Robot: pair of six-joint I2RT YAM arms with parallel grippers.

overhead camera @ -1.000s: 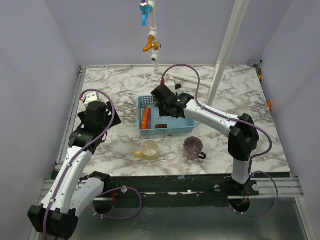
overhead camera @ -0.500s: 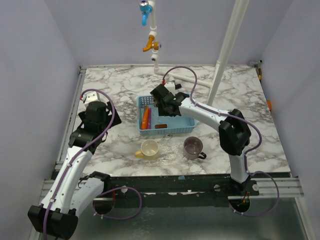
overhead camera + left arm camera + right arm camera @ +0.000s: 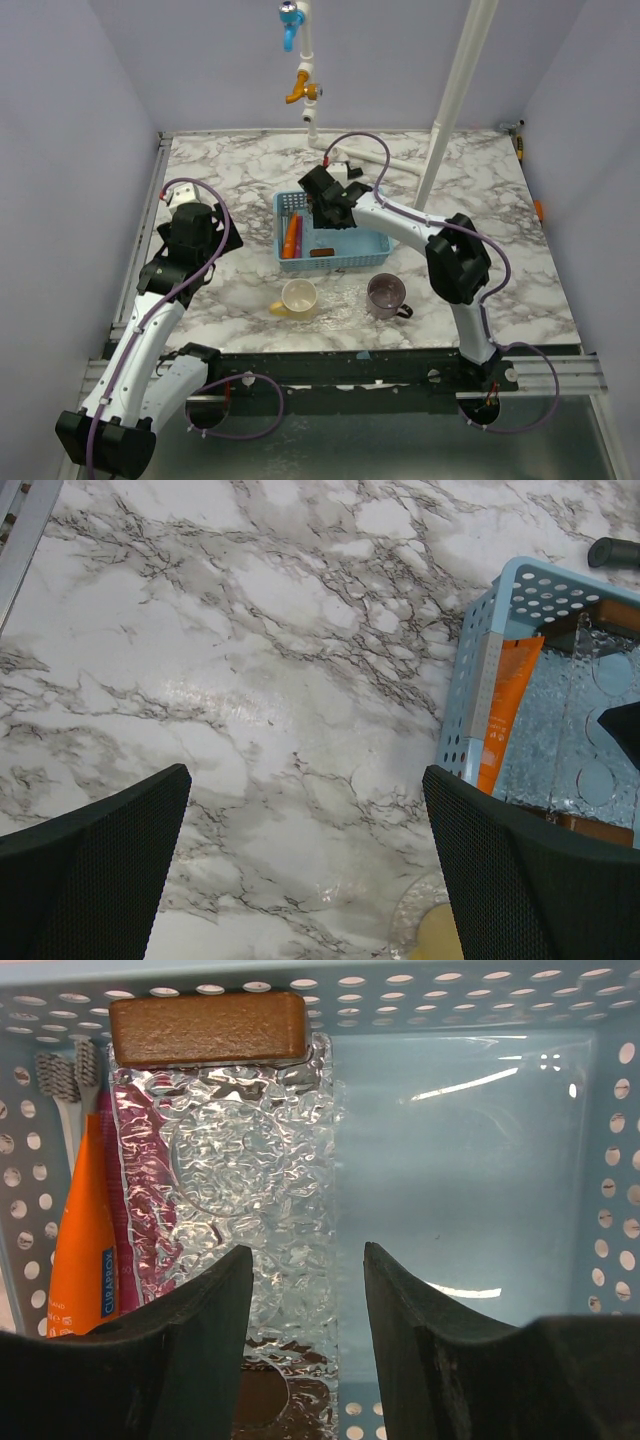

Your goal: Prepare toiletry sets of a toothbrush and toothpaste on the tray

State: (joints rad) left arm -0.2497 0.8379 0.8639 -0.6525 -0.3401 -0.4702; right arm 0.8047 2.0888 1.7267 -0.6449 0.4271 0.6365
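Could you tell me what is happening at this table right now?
The right gripper hangs open inside the blue basket, over a sheet of bubble wrap, holding nothing. The toothpaste and the toothbrush lie along one basket wall. The left gripper hovers open above the marble table beside the basket.

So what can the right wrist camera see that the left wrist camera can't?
Only the right wrist camera shows the toothbrush, its bristles up in a corner, and the right pincer, open and empty. Only the left wrist camera shows the marble table, the rim of a yellow cup and the left pincer, wide open above the table. Both show the blue basket, the orange toothpaste lying inside it, and the bubbly clear wrap next to the tube.
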